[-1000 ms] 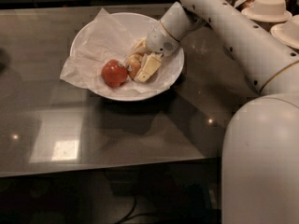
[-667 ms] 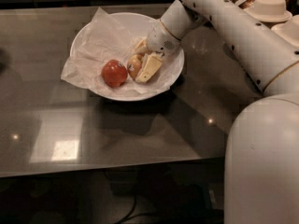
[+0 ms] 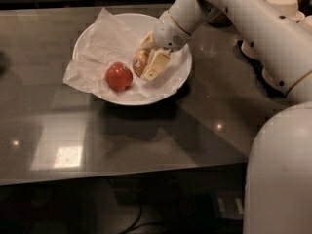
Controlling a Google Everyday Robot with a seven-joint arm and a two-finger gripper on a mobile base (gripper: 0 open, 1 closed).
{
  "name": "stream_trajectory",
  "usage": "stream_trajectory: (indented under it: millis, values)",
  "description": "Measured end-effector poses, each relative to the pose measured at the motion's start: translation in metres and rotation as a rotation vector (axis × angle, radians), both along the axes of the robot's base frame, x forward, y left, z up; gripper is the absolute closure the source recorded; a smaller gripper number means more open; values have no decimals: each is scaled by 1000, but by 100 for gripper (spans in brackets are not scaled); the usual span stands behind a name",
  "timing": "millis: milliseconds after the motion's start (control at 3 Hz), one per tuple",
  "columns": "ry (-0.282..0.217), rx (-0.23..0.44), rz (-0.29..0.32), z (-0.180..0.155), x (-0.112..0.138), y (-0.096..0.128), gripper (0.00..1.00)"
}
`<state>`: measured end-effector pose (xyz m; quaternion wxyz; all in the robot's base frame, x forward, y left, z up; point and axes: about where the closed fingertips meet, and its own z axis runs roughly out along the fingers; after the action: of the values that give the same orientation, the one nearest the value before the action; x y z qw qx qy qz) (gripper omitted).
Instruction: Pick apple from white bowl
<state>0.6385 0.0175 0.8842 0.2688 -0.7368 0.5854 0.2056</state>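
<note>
A dark, glossy grey tabletop (image 3: 44,116) is filling the scene and is mirroring a bright square of light near its left front edge. A large, shallow white bowl (image 3: 122,100) is sitting on its far middle part, and crumpled white paper (image 3: 97,52) is lining the bowl and spilling over its left rim. A deep red apple (image 3: 119,76) is lying on the paper. Just right of it, the small yellow-and-red apple (image 3: 140,62) is being lifted off the bowl in the gripper, showing a pale yellowish top and a small sticker. The gripper (image 3: 148,56) is rising from the bowl; its pale fingers (image 3: 157,65) are holding that apple. The white arm (image 3: 253,18) is slanting up to the far right, passing a stack of pale dishes (image 3: 285,4). The robot's rounded white body (image 3: 278,179) is looming near right.
</note>
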Motion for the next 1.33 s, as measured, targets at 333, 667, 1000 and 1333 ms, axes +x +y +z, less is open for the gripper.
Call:
stream_trajectory:
  millis: [333,667,1000,1333]
  values:
    - [-42,11,18,23,-14,-4,100]
    - [-89,58,61,52,-32,-16,100]
    - [-125,80,98,72,-45,-26,100]
    - [-158,84,119,92,-55,-36,100]
